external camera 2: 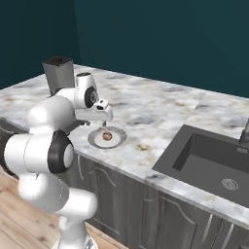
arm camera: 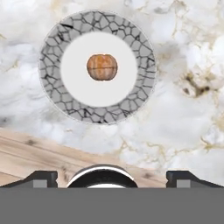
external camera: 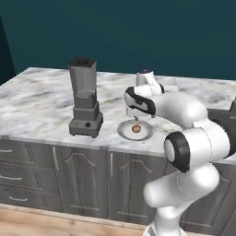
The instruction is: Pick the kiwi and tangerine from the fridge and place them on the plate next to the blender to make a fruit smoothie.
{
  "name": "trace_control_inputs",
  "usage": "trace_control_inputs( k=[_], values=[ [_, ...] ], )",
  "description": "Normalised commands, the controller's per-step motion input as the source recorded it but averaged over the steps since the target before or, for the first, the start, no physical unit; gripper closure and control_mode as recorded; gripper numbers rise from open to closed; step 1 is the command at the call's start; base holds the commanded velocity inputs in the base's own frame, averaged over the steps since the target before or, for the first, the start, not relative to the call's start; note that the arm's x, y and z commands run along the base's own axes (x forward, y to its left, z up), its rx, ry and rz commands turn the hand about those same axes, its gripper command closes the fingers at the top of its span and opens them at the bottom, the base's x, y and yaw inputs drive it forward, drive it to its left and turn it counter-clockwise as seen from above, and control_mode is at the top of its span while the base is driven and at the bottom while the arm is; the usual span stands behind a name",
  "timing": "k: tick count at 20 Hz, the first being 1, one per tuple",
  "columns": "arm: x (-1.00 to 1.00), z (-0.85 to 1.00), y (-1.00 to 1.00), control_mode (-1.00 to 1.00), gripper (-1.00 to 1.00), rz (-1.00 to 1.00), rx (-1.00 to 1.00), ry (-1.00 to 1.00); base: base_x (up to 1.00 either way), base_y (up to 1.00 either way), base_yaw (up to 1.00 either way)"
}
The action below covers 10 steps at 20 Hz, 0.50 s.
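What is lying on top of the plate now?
One tangerine lies in the middle of the plate, with the open claw above it. No kiwi there; nothing covers the plate's surface in the hand view.

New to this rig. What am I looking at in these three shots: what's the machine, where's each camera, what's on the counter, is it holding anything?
It is a rendered kitchen with a white robot arm on a driving base. Two cameras ride on the base behind the arm, one to its left and one to its right, so both show the same scene. The third looks down from the hand along the gripper, whose dark tips sit wide apart at the bottom of that picture.

On the marble counter stands a dark grey blender. Beside it lies a round plate with a cracked-pattern rim, and the orange-brown tangerine rests in its middle. The right base view also shows a dark sink set into the counter.

The gripper hangs open above the plate and holds nothing. No kiwi is on the plate.
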Motion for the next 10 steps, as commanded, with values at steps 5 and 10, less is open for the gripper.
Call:
trace_control_inputs(
  k=[5, 10],
  values=[
    [-1.00, 0.53, -0.01, -1.00, -1.00, 0.00, 0.00, -0.07, 0.00, 0.00, 0.00],
    [-1.00, 0.17, -0.01, -1.00, -1.00, 0.03, 0.00, -0.16, 0.00, 0.00, 0.00]
  ],
)
